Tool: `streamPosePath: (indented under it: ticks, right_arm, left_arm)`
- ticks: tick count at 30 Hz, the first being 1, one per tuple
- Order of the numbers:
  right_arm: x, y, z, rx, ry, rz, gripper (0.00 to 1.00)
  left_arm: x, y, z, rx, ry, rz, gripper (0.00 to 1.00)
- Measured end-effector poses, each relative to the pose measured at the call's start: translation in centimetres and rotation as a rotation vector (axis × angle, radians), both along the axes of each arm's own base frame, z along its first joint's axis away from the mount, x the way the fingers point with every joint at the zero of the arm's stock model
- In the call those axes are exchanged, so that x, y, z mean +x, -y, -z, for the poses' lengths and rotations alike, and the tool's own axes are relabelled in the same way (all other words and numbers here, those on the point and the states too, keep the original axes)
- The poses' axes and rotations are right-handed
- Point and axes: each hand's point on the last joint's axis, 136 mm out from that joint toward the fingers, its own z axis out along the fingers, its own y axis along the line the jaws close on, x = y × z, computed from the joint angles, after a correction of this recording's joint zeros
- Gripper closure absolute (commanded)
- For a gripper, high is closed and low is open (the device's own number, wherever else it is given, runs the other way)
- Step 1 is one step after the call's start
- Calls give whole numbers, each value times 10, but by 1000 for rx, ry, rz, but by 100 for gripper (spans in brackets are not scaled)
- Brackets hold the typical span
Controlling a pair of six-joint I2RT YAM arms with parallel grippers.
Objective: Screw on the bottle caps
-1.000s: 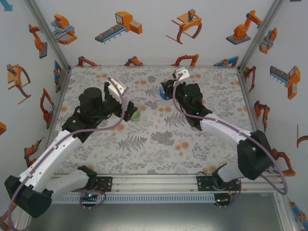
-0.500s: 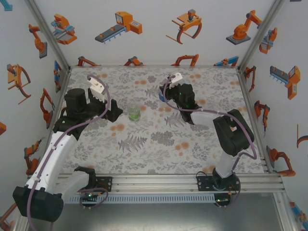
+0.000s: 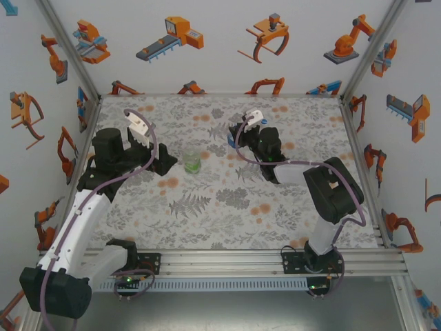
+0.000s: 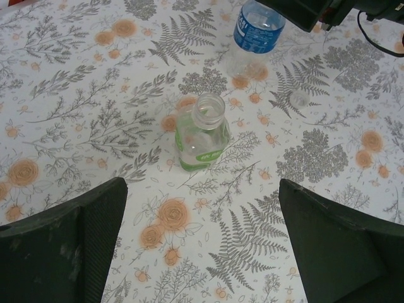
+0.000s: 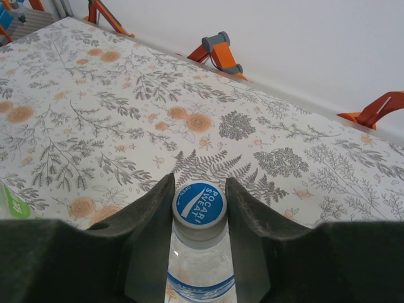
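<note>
Well, the green bottle (image 4: 202,136) is standing upright on the table (image 3: 227,221), left of the middle and about halfway between the near and far edges, and its neck is showing bare and open. The left gripper (image 3: 168,163) is hovering just beside it on the left-edge side, its jaws spread wide and gripping nothing. From its wrist view the two dark fingers (image 4: 76,246) are sitting far apart in the bottom corners, with the green bottle beyond the gap between them and touching neither. The blue bottle (image 4: 255,28) is standing upright too, closer to the far edge and roughly midway along it, well apart from the green one. The right gripper (image 5: 199,189) is reaching in level from the side at its top, and a blue cap (image 5: 199,203) with white lettering is sitting on the neck. The fingers (image 5: 145,221) are flanking that cap closely, one on each side, but I cannot tell whether they are pinching it or just grazing its rim. What looks like a loose cap (image 4: 300,98), small and pale, is lying flat on the table near the blue bottle and touching neither bottle.
</note>
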Motion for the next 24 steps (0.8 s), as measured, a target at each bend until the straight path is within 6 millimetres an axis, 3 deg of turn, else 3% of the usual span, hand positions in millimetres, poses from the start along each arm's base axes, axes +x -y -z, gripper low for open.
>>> streamPosePath:
  ticks: [10,17,21,24]
  right_arm:
    - [-3,1,-12,-6,28,0,45]
    - [-27,4,-65,11,82,-48,43]
    - [-49,-14,-78,12,87,-145,38]
    - [-67,-38,-68,-3,52,-231,28]
  left_arm:
    - [3,-2,-4,-22,6,-12,3]
    - [8,-12,-1,-34,-10,-73,3]
    - [11,-19,-4,-49,-8,-104,3]
    - [12,-22,-5,-55,4,-113,3]
